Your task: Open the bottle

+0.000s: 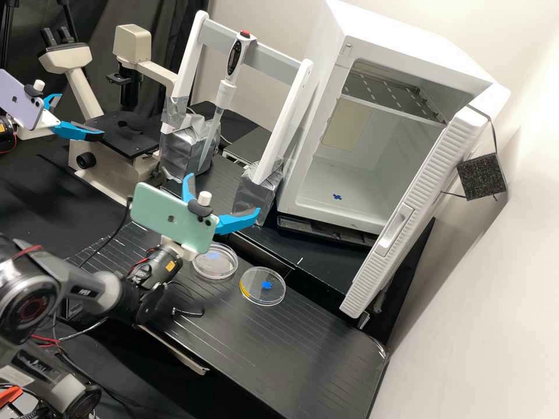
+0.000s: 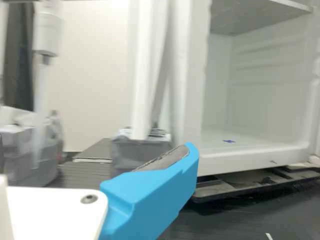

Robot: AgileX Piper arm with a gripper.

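In the high view my gripper (image 1: 223, 193) is raised over the bench, beyond the two lidded dishes and in front of the pipette stand. Its two blue fingers stand wide apart with nothing held between them. The gripper (image 2: 150, 192) is also in the wrist view, where one blue finger with a grey pad reaches across the front of the stand's base and the white cabinet. A phone is mounted behind the fingers in the high view.
Two round clear dishes (image 1: 215, 269) lie on the ribbed black bench (image 1: 303, 355), near the wrist. A pipette (image 1: 226, 93) hangs in a white frame. Behind stands an open white cabinet (image 1: 372, 52), its door (image 1: 407, 227) swung outward. A microscope (image 1: 110, 157) and second arm are left.
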